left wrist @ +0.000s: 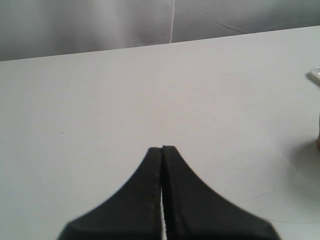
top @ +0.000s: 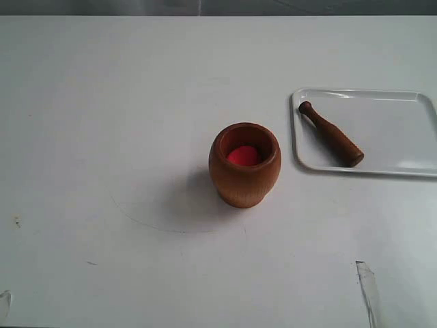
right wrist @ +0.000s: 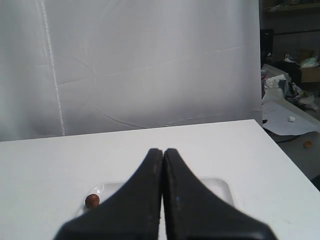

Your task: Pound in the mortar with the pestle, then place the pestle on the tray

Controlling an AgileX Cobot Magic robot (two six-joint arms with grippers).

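Note:
The brown wooden mortar (top: 244,164) stands upright mid-table with a red lump (top: 243,156) inside. The dark pestle (top: 330,134) lies slantwise on the white tray (top: 396,130) at the right, knob toward the tray's far left corner. Neither gripper shows in the exterior view. In the left wrist view my left gripper (left wrist: 162,149) is shut and empty over bare table; a sliver of the mortar (left wrist: 318,142) and the tray's corner (left wrist: 315,75) peek in at the frame's edge. My right gripper (right wrist: 163,151) is shut and empty, hovering before the tray (right wrist: 220,186); only the pestle's knob (right wrist: 92,201) shows beside its fingers.
The white table (top: 123,123) spreads around the mortar, with small marks near its front edge. A white curtain (right wrist: 140,65) backs the table. Clutter lies beyond the table's side (right wrist: 290,100).

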